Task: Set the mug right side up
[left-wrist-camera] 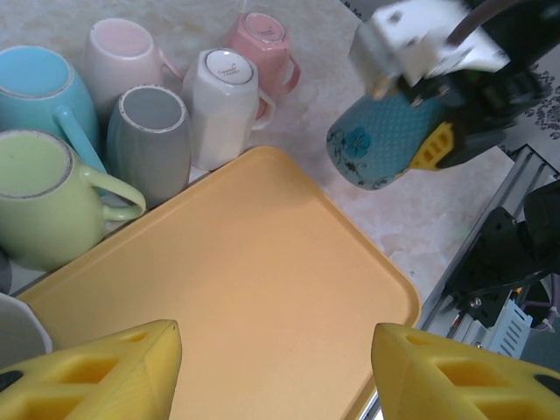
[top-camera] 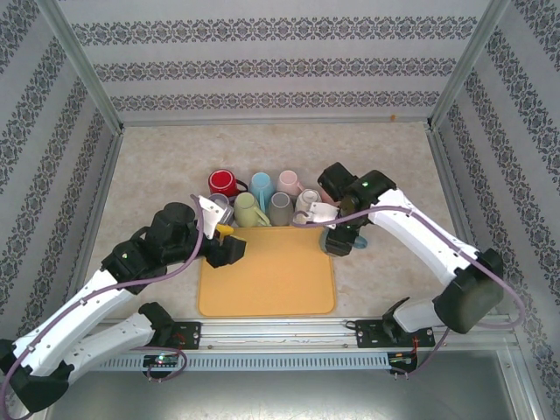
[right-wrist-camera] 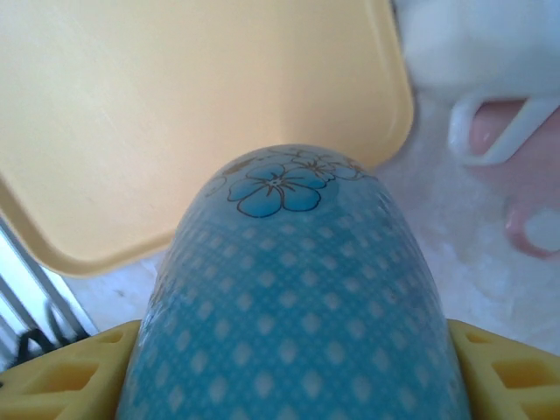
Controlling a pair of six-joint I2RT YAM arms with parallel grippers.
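My left gripper [left-wrist-camera: 271,367] hovers over the left part of the yellow tray [left-wrist-camera: 262,262], jaws apart, holding nothing. Beyond the tray's right side, above the table [top-camera: 175,157] just off its far corner, my right gripper [top-camera: 343,234] is clamped on the blue patterned mug [right-wrist-camera: 289,297], one yellow pad against each flank. The mug hangs tilted, its free end pointing down and toward the tray. I cannot tell whether that end is the rim or the base.

Step in hand, by my judgement: grasp made, turn not yet done.

Next move calls for a wrist roll to bring the mouth upward, keeping clear of the white mug [left-wrist-camera: 223,109] and its neighbours ranged behind the tray.
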